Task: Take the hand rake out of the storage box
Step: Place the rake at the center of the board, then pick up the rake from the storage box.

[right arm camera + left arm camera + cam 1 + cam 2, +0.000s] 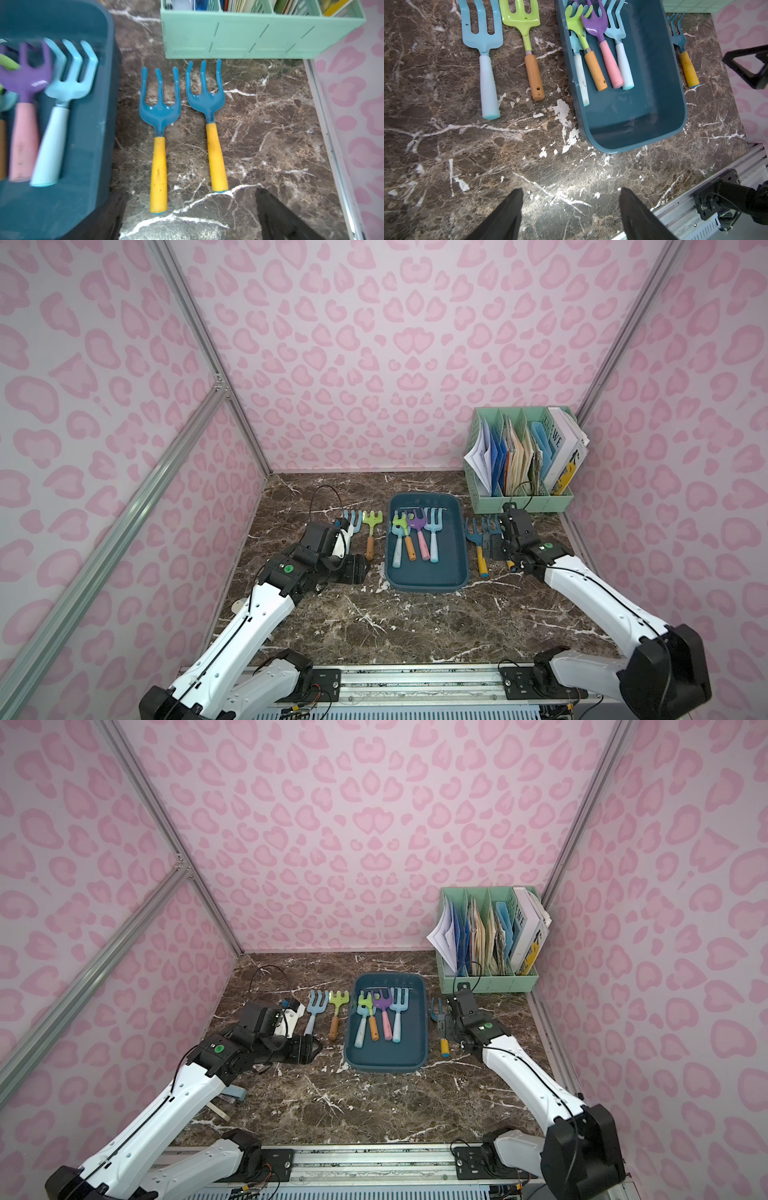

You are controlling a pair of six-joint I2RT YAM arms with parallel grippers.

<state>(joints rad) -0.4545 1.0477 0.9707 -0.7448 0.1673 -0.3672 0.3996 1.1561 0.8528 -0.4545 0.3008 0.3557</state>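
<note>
Hand rakes [415, 537], four, lying in storage box [428, 578], heads toward 12 o'clock. Two loose rakes [313, 1006] at box's 9 o'clock, yellow-handled pair [159, 108] at 3 o'clock. Left gripper [571, 190] fingers spread, empty. Right gripper [190, 192] likewise spread, empty, at pair's 6 o'clock end.

- Both top views look down steeply from high above the counter's [374, 614] near edge, facing the back wall. They give nearly the same picture, shifted slightly sideways, with both arms in it.
- The left wrist view looks down from close over the counter, past its own dark fingers [506, 216], towards the storage box [643, 104].
- The right wrist view sits closer and lower, facing the file rack [249, 37].
- Both wrist views share the box and its light-blue rake [70, 89].
</note>
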